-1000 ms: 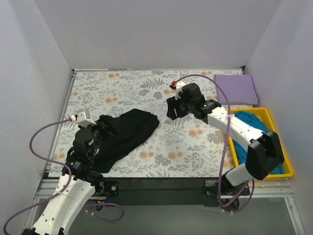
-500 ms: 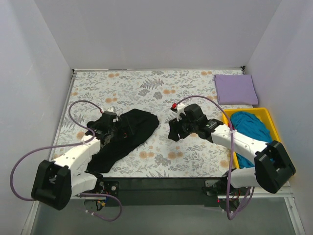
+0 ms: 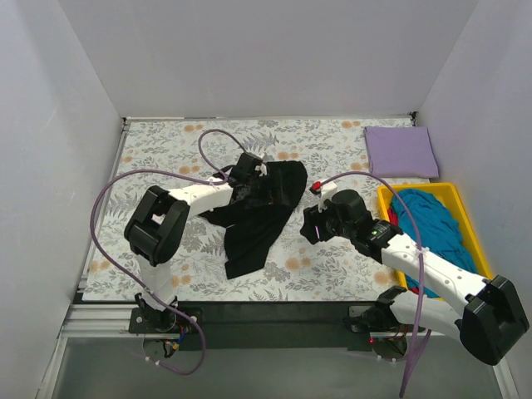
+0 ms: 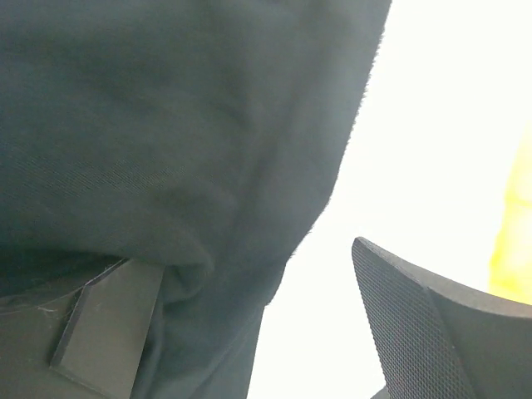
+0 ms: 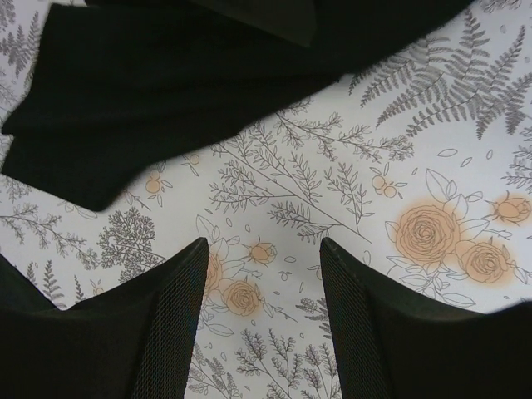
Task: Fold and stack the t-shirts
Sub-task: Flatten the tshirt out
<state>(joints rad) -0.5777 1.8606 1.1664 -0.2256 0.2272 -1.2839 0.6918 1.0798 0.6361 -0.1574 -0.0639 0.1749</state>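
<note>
Blk tee (image 3: 253, 231) draped on L gripper (image 3: 264, 184)

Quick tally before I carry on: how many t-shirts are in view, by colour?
black t-shirt: 1
lavender t-shirt: 1
teal t-shirt: 1 (a bunched heap that may hide more)
red t-shirt: 1
Total: 4

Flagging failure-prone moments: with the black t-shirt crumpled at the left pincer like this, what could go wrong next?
The black cloth t-shirt hangs over only one finger of the left pincer, whose jaws look apart; it may slip off. It lies crumpled, so the open right pincer might pinch several layers.
</note>
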